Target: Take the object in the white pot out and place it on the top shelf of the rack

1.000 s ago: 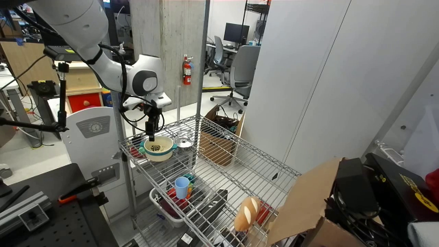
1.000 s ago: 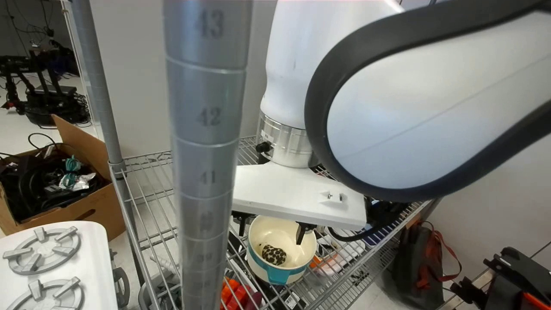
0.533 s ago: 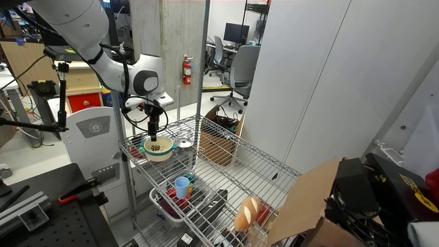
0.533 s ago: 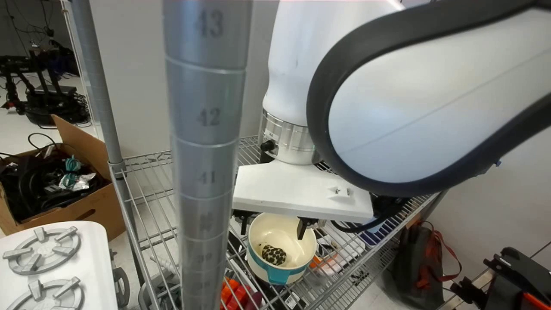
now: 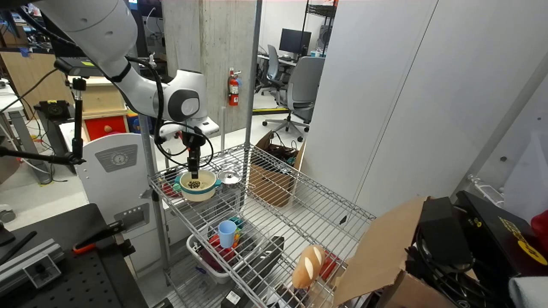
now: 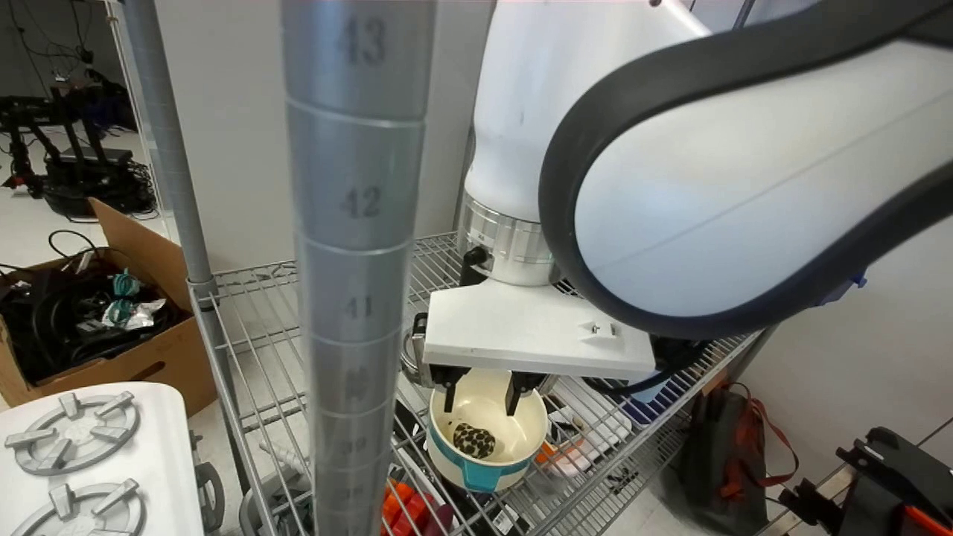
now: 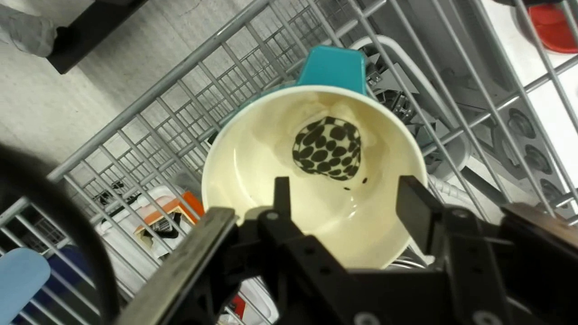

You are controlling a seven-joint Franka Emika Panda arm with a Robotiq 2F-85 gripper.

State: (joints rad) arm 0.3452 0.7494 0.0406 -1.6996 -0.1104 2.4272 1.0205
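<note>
The white pot, cream with teal handles, stands on the rack's upper wire shelf in an exterior view (image 5: 199, 196), in an exterior view (image 6: 456, 460) and in the wrist view (image 7: 239, 153). Inside it lies a small cream object with black spots (image 7: 328, 149), also visible in both exterior views (image 5: 194, 185) (image 6: 473, 441). My gripper (image 7: 345, 179) is open and empty, fingers pointing down over the pot opening (image 6: 481, 409). In the wrist view the object lies beyond the fingertips, apart from them. The silver wire rack (image 5: 295, 182) spans the scene.
A lidded metal pot (image 5: 230, 177) stands beside the white pot. A blue cup (image 5: 227, 233) and a bread loaf (image 5: 308, 266) are further along the rack. Tall rack posts (image 5: 252, 85) (image 6: 361, 223) rise close to the arm. A cardboard box (image 5: 376, 252) borders the rack.
My hand has shifted slightly to the right in both exterior views, staying over the pot. The fingers appear closer together than before in an exterior view. The pot and spotted object have not moved.
</note>
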